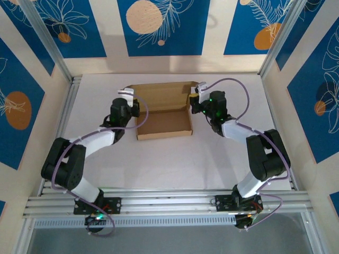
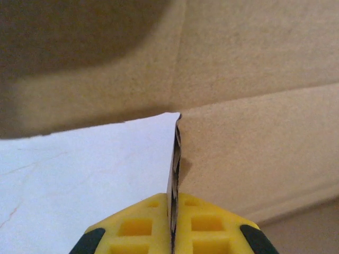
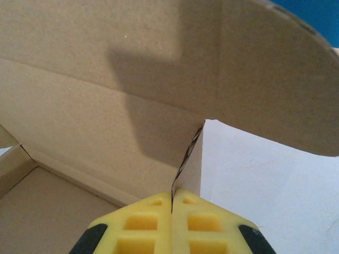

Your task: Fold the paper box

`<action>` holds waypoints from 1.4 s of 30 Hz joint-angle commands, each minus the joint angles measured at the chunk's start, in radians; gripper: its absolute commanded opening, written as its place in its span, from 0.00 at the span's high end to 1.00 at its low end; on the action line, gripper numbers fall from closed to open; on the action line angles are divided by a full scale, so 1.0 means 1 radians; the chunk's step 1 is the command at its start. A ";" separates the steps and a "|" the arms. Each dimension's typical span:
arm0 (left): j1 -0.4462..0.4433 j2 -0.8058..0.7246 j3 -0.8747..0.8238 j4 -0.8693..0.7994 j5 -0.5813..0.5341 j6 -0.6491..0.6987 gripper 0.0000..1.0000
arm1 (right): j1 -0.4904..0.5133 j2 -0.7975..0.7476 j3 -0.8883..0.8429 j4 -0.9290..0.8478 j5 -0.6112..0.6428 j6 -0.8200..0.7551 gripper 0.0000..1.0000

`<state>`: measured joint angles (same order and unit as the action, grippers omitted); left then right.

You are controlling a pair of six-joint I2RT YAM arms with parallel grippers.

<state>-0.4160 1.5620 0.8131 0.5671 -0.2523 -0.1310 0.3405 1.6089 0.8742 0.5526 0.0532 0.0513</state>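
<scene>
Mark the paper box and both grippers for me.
paper box (image 1: 164,124): top external view, on its bare floor panel.
left gripper (image 2: 172,206): left wrist view, where yellow fingertips pinch the box wall edge.
right gripper (image 3: 172,203): right wrist view, where yellow fingertips pinch the wall edge.

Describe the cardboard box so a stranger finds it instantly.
Look at the white table inside the blue-patterned walls. Between the left arm and right arm lies the box: the lone brown cardboard thing, a shallow tray with its back flap raised, jaws pinching both sides.

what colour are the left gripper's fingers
Yellow fingers with black outer corners, clearest in the left wrist view, pinching the paper box.
</scene>
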 commanded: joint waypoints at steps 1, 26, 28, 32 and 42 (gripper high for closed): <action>-0.101 0.046 -0.030 0.286 -0.125 -0.096 1.00 | 0.086 -0.026 -0.020 0.060 0.028 0.105 1.00; -0.257 0.286 -0.303 0.839 -0.229 -0.083 1.00 | 0.136 0.022 -0.359 0.361 0.134 0.318 1.00; -0.266 0.297 -0.318 0.840 -0.228 -0.089 0.97 | 0.141 0.040 -0.383 0.393 0.153 0.319 1.00; -0.272 0.306 -0.344 0.841 -0.209 -0.069 0.88 | 0.142 0.058 -0.402 0.409 0.177 0.310 1.00; -0.258 0.307 -0.321 0.839 -0.165 -0.041 0.53 | 0.084 0.087 -0.378 0.429 0.187 0.313 1.00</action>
<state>-0.6487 1.8385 0.4824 1.4502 -0.5156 -0.1341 0.4202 1.6604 0.4919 1.0485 0.2878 0.3466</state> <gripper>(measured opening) 0.451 0.066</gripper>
